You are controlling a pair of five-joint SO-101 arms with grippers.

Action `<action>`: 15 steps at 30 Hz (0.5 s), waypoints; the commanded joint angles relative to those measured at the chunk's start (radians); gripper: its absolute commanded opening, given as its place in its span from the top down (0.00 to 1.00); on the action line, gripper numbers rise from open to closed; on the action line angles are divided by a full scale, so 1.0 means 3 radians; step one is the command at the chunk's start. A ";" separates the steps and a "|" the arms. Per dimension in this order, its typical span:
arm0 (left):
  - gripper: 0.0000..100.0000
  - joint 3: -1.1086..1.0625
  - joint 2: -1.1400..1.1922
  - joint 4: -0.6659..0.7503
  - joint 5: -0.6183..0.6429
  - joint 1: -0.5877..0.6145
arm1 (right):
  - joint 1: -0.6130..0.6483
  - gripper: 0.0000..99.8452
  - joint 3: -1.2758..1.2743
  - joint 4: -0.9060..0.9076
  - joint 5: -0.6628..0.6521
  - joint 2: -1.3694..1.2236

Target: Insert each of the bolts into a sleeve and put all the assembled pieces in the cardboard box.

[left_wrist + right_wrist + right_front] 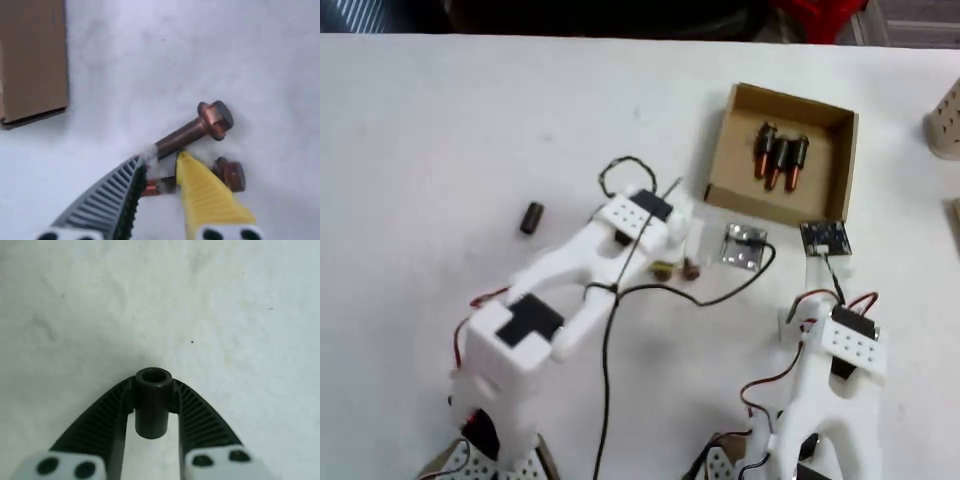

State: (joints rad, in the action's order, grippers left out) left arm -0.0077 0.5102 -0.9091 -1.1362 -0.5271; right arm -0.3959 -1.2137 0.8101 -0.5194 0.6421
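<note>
Two copper bolts lie side by side on the white table. The longer bolt has its threaded end at the tips of my left gripper. The shorter bolt runs under the yellow finger, and its shaft shows in the narrow gap. That gripper is open, gripping nothing. My right gripper is shut on a black sleeve, held upright. In the high view the bolts lie below the cardboard box, which holds three assembled pieces. A loose black sleeve lies to the left.
The left arm stretches across the table's middle with its black cable trailing. The right arm stands at the lower right, below the box. A pale object sits at the right edge. A corner of the box lies near the left gripper.
</note>
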 commanded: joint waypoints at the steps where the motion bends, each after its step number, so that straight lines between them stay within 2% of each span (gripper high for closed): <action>1: 0.85 0.0404 0.0171 -0.0174 -0.0066 -0.0079 | 0.0049 0.98 0.0026 -0.0023 -0.0051 0.0054; 6: 0.85 0.0736 0.0228 -0.0609 -0.0184 -0.0176 | 0.0095 0.98 -0.0015 0.0013 -0.0179 0.0084; 13: 0.86 0.0624 0.0258 -0.0604 -0.0184 -0.0335 | 0.0084 0.98 -0.0015 0.0013 -0.0179 0.0084; 15: 0.90 0.0563 0.0274 -0.0486 -0.0174 -0.0396 | 0.0084 0.98 -0.0015 0.0013 -0.0179 0.0084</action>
State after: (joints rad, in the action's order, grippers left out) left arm 0.1626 0.5930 -1.0748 -1.1715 -0.5869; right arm -0.3759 -1.2290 0.8117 -0.5608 0.6421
